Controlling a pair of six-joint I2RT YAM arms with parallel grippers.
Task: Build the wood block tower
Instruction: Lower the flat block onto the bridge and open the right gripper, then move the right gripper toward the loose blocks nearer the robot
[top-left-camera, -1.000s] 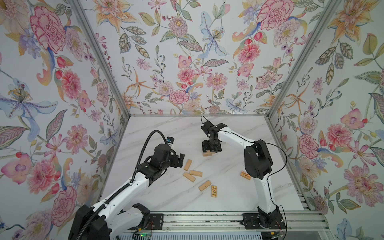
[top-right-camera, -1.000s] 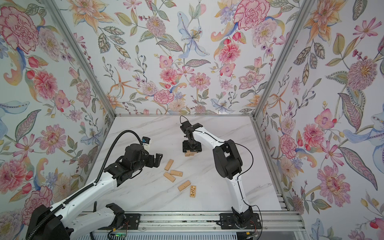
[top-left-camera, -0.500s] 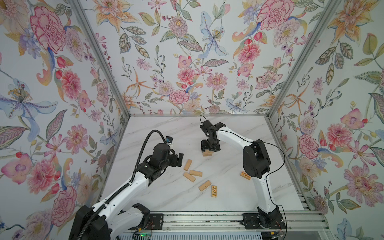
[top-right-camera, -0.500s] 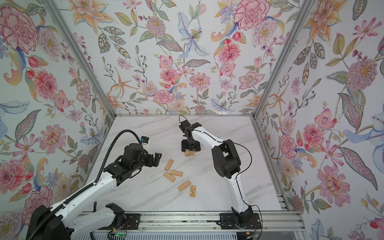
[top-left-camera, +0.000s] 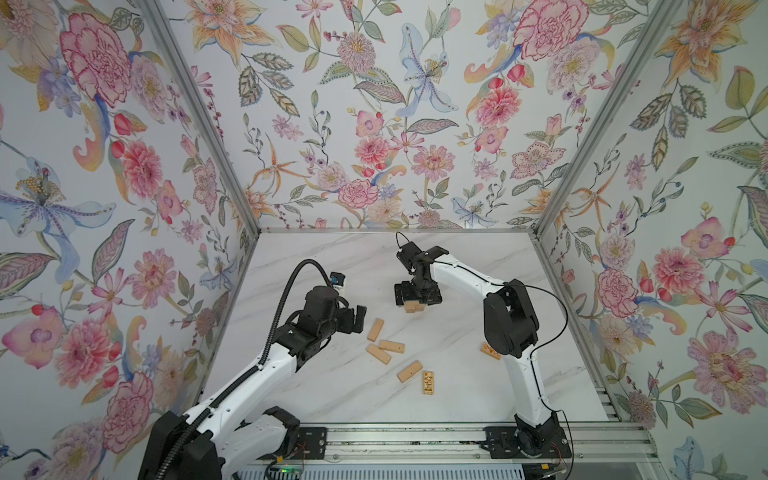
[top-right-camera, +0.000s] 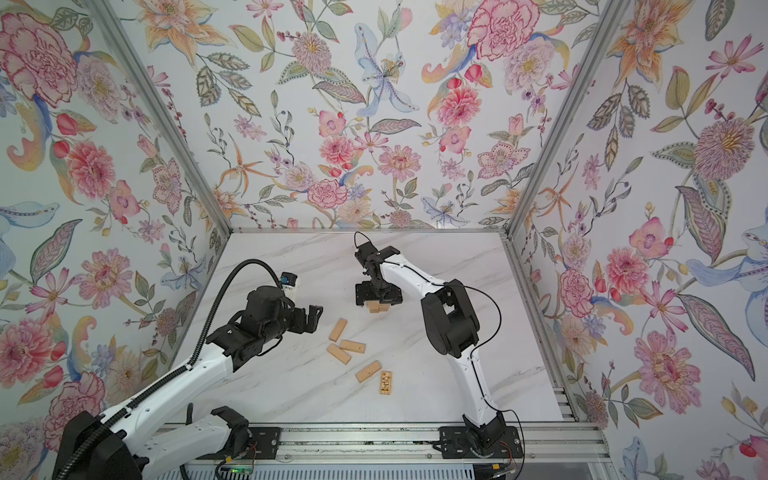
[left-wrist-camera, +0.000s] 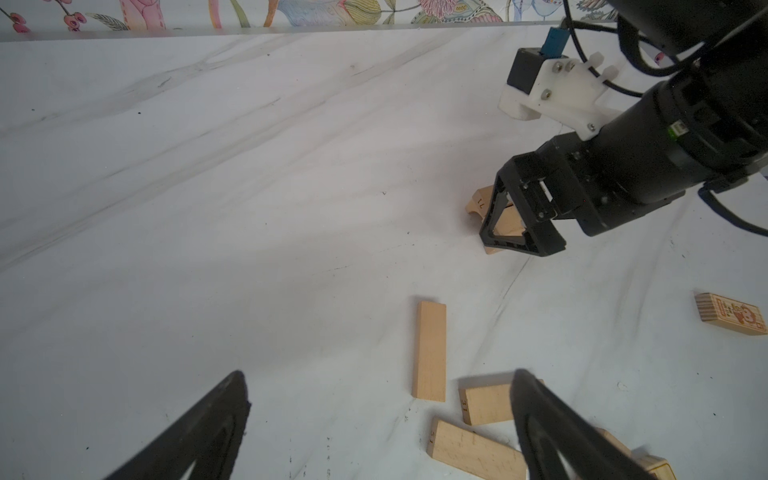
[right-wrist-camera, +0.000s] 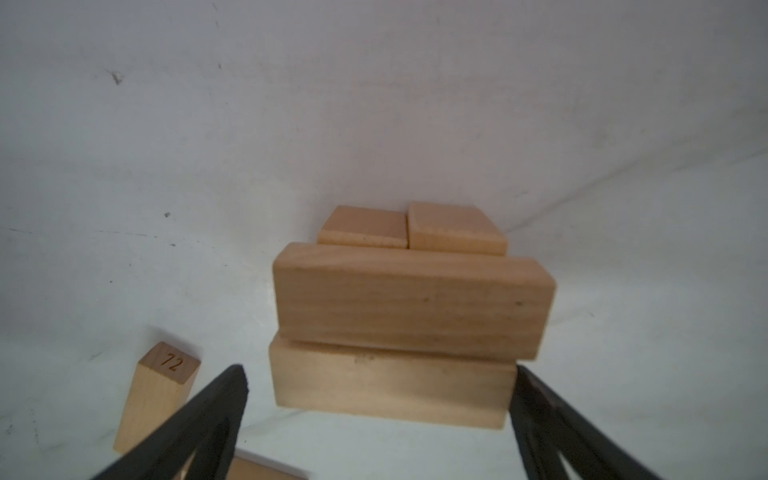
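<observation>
The tower (top-left-camera: 414, 307) is a small stack of light-tan wood blocks at the middle of the table. In the right wrist view two lower blocks (right-wrist-camera: 361, 230) run away from the camera, and two blocks lie crosswise on them, the far one (right-wrist-camera: 411, 299) and the near one (right-wrist-camera: 390, 384). My right gripper (top-left-camera: 417, 300) hangs right over the tower, open, its fingertips (right-wrist-camera: 230, 386) straddling the near crosswise block with a gap on one side. My left gripper (top-left-camera: 355, 322) hovers open beside several loose blocks (top-left-camera: 375, 329), holding nothing.
Loose tan blocks lie in front of the tower (top-right-camera: 353, 346) (top-right-camera: 368, 371). One engraved orange-brown block (top-left-camera: 429, 382) lies near the front; another (top-left-camera: 490, 351) sits by the right arm's elbow. A block marked 72 (right-wrist-camera: 160, 386) lies close beside the tower. Floral walls enclose the table on three sides.
The right gripper's jaws have opened wide around the near top block of the tower, letting it go. The left arm has hardly moved.
</observation>
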